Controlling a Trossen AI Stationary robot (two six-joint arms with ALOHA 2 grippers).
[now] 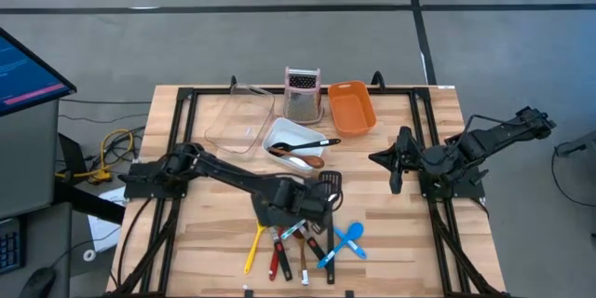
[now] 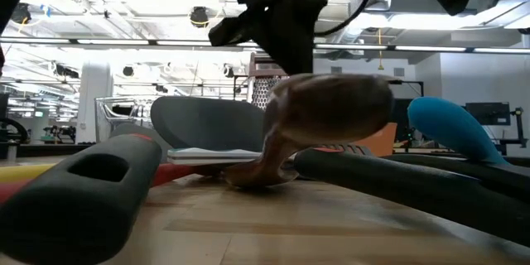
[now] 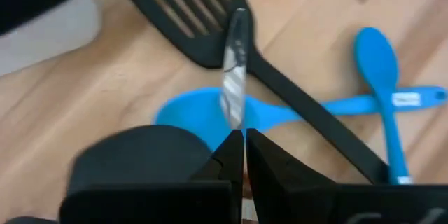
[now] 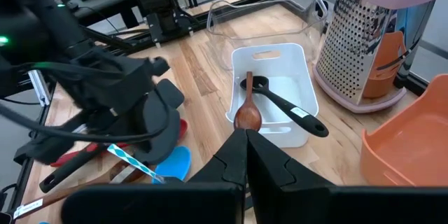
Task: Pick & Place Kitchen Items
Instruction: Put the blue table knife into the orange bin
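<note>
Left end effector point(image 1: 296, 207) sits low over the utensil pile at the bench's front centre. In the left wrist view its fingers point(image 3: 227, 155) are pinched nearly together on a thin shiny metal blade-like piece point(image 3: 235, 70) that sticks out from between them; which utensil it belongs to can't be told. Right under it: a black slotted turner point(image 3: 189, 14), a blue spoon point(image 3: 210, 112) with the turner handle crossing over it, and a second blue spoon point(image 3: 381, 77) lying across the first one's handle.

Around the left end effector in the high view: a yellow-handled tool point(image 1: 253, 249), red-handled tools point(image 1: 277, 253), wood-handled tool point(image 1: 304, 263), blue spoons point(image 1: 346, 239), all fanned on the bench point(image 1: 410, 251) near the front edge.

White tub point(image 1: 291, 135) behind the pile holds a wooden spoon point(image 4: 248, 112) and a black spoon point(image 4: 283, 105).

Right end effector point(image 1: 395, 169) hovers at the bench's right side, well apart from the pile, fingers point(image 4: 234, 157) closed together, nothing between them.

Further back: clear tub point(image 1: 240, 119), steel grater with pink top point(image 1: 302, 93), orange tub point(image 1: 352, 107).
</note>
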